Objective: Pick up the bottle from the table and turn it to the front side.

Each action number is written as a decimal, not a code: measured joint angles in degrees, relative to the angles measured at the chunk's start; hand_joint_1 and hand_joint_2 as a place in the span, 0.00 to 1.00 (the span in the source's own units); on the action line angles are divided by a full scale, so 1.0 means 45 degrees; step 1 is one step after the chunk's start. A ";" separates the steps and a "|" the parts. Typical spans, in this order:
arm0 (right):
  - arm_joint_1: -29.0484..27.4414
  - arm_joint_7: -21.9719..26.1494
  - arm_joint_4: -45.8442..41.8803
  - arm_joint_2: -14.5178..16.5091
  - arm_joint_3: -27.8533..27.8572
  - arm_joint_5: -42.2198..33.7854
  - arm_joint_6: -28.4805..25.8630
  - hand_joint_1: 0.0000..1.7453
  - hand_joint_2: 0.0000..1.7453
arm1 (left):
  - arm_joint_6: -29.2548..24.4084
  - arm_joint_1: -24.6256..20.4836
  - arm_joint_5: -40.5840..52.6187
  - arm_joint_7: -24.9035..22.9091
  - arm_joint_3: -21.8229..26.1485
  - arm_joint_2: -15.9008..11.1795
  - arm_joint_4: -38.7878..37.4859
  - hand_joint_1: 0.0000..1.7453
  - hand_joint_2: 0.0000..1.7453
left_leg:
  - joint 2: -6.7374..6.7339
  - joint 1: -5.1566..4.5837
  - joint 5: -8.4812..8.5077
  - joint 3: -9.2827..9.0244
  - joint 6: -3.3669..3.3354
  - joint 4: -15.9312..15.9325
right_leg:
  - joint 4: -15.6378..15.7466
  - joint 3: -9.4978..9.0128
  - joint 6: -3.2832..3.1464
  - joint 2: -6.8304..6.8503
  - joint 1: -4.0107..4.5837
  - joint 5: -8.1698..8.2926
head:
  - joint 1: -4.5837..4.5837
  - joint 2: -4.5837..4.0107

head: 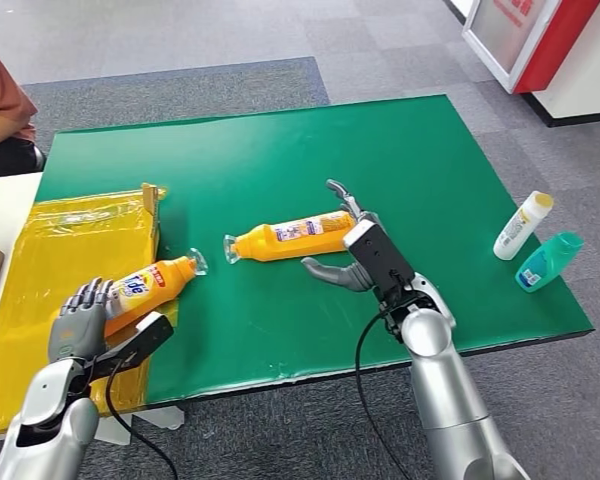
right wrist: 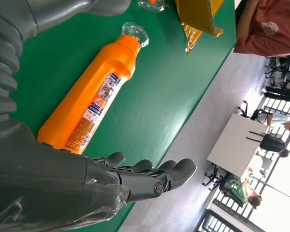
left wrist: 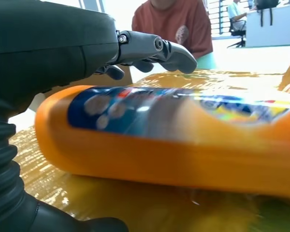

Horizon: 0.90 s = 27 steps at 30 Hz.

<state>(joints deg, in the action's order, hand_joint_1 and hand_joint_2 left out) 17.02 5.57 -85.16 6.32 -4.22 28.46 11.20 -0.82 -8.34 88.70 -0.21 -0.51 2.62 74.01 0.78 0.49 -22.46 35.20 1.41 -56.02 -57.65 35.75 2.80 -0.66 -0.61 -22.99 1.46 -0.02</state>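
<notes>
Two orange bottles, one on green table [head: 433, 160], one on yellow-wrapped box. Middle bottle [head: 293, 238] lies flat, back label up, base between spread fingers of right hand [head: 350, 250], nothing gripped yet; placed for side grasp. Left hand [head: 82, 318], fingers curled over second bottle [head: 147, 287], grip uncertain.

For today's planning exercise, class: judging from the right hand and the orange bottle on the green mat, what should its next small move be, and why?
Probably close the right hand around the base of the orange plastic bottle with the clear cap. The bottle lies flat on the green table mat showing what looks like its fine-print label, and the hand sits open at its base end, its fingers spread and holding nothing.
</notes>
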 joint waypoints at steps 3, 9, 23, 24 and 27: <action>-0.0086 0.0000 -0.0030 0.0000 0.0000 0.0004 -0.0007 0.00 1.00 | 0.0002 0.0129 -0.0117 0.0182 0.0146 0.0335 0.0308 0.00 1.00 | 0.0000 0.0000 0.0000 0.0000 0.0000 0.0000 | 0.0000 0.0001 0.0004 -0.0001 0.0000 0.0003 | 0.0000 0.0000; -0.0324 -0.0002 -0.0240 -0.0007 0.0008 0.0033 -0.0027 0.00 1.00 | -0.0049 0.0481 -0.1470 0.0825 0.0409 0.0858 0.1042 0.00 1.00 | 0.0000 0.0002 0.0000 0.0001 0.0001 0.0000 | -0.0001 0.0007 0.0004 -0.0001 0.0001 0.0003 | -0.0001 0.0000; -0.1443 -0.0158 -0.1517 0.0242 -0.0022 0.0517 0.0085 0.00 1.00 | -0.0188 0.0975 -1.0022 0.2916 0.1790 0.2895 0.4940 0.00 1.00 | 0.0001 0.0002 -0.0003 0.0009 -0.0001 0.0001 | 0.0000 0.0006 0.0005 0.0000 0.0000 0.0002 | 0.0000 0.0000; -0.1602 -0.0153 -0.1652 0.0248 -0.0055 0.0594 0.0107 0.00 1.00 | 0.0139 0.1126 -1.0914 0.3106 0.1932 0.2977 0.5296 0.00 1.00 | 0.0001 0.0003 -0.0004 0.0009 -0.0001 0.0001 | 0.0000 0.0007 0.0002 -0.0001 0.0001 0.0000 | 0.0000 0.0000; -0.1955 -0.0032 -0.1899 0.0246 -0.0175 0.0651 0.0166 0.00 1.00 | 0.1063 0.1624 -1.2370 0.3483 0.2195 0.3078 0.6036 0.00 1.00 | 0.0000 0.0003 -0.0008 0.0009 -0.0003 0.0001 | 0.0000 0.0009 -0.0002 -0.0001 0.0002 -0.0008 | 0.0003 0.0000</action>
